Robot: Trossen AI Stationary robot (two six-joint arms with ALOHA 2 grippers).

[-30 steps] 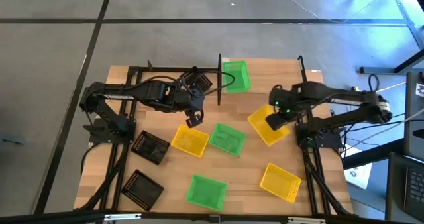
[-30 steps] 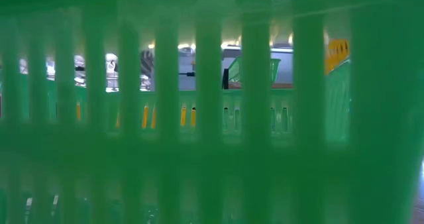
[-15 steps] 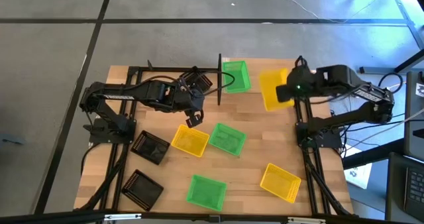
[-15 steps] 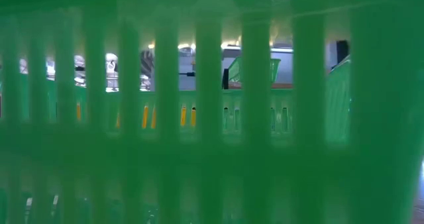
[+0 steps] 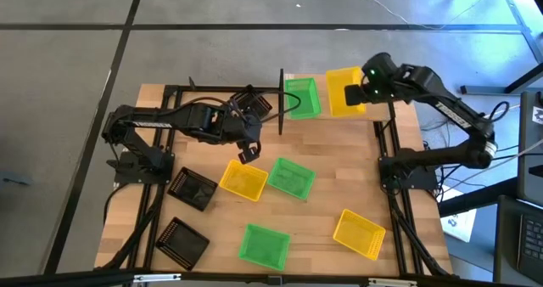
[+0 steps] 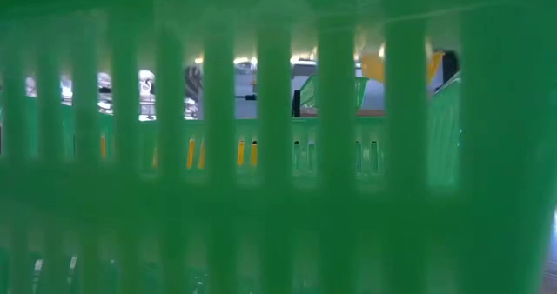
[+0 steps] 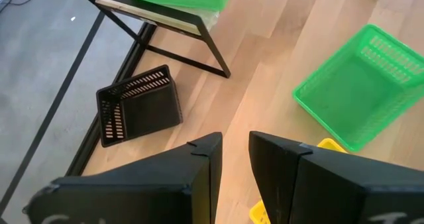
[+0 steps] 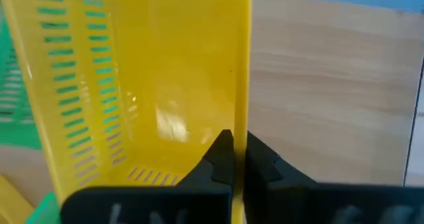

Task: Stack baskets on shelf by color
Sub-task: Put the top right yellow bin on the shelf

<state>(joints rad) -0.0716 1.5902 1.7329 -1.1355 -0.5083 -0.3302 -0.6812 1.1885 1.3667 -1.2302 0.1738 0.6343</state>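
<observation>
A: Status of the change since the earlier frames?

B: The right hand (image 5: 363, 90) has carried a yellow basket (image 5: 343, 92) from the desk's middle-right zone up to the 1 o'clock region. The basket now hangs over the shelf (image 8: 331, 65), just beside the green basket (image 5: 302, 98) already standing there at 12 o'clock.

A: Grip condition?

B: The right wrist view shows the fingers pressed onto the basket's wall (image 8: 246, 71), one inside and one outside: a pinch on the rim. The basket appears tilted, not yet level.

A: Left arm?

B: The left hand (image 5: 247, 154) waits at about 10 o'clock of desk centre, above the desk (image 5: 322, 211). Its fingers stand slightly apart with nothing between them. A black basket (image 7: 138, 112) stands upright near the shelf's post.

A: Consequence for the task?

B: My reading: this is the placement step for the first yellow one. It starts a yellow slot next to the green slot. Setting down requires levelling the basket and lowering it clear of the green one's wall.

A: Remaining work?

B: Most of it. On the desk lie two yellow baskets (image 5: 243, 181) (image 5: 359, 233), two green ones (image 5: 292, 177) (image 5: 261, 244) and two black ones (image 5: 192, 188) (image 5: 181, 240). The low view is blocked by green mesh close to its lens.
</observation>
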